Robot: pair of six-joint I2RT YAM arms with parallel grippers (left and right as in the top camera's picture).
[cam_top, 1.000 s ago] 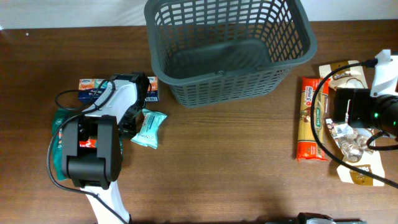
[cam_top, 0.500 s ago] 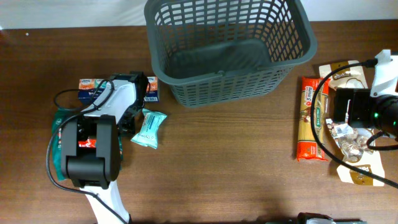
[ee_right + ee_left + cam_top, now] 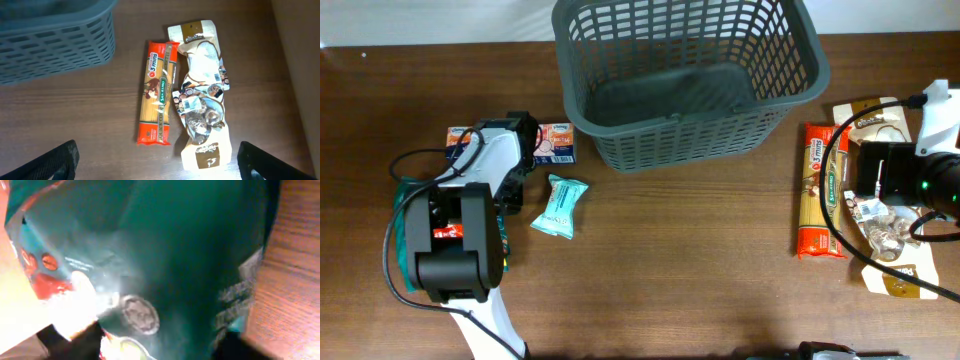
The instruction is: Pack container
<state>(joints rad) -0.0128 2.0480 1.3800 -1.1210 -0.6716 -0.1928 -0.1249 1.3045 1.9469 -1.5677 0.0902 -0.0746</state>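
Left gripper [image 3: 155,347] close over glossy teal plastic bag [image 3: 190,255], 8 o'clock from large dark grey lattice plastic basket [image 3: 680,140]; grip state cannot be told. Right gripper [image 3: 160,165] spread wide, empty.

"3 mins" on red pasta packet [image 3: 156,95], other print too small to read
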